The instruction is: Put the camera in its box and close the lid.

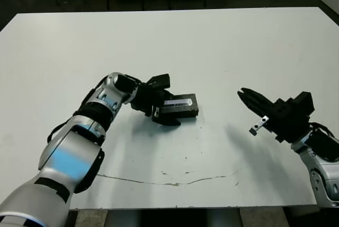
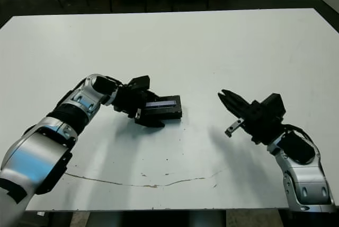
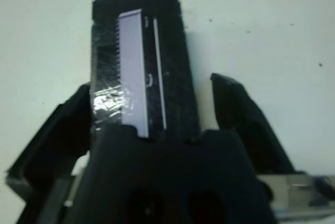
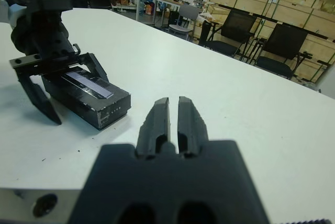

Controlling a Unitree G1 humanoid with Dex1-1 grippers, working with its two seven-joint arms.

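Your box (image 1: 179, 106) sits on the white counter (image 1: 212, 41) a little left of centre, its long side running roughly across your view, and the lid (image 4: 90, 85) is already on it, flat and flush, with the greyish shiny print facing up. You cannot see the camera in any view; with the lid down, nothing shows whether it lies inside. Your left end effector (image 1: 159, 107) is at the box's left end, and the left wrist view shows its two black fingers (image 3: 246, 122) spread apart, one on each long side of the box; the finger on the far side of the print stands clear of the box wall with white counter showing between, while the other finger lies right against or just beside the opposite wall, and you cannot tell whether it touches. The end effector's black body covers the near end of the lid in that view. Your right end effector (image 1: 249, 99) hovers over the counter well to the right of the box, pointing towards it, with bare counter between them; its fingers (image 4: 162, 119) are drawn together, only a thin slit between them, and hold nothing. Near the front edge of the counter a thin brownish scratch or crack (image 1: 169, 183) runs sideways, with a few small dark specks around it.
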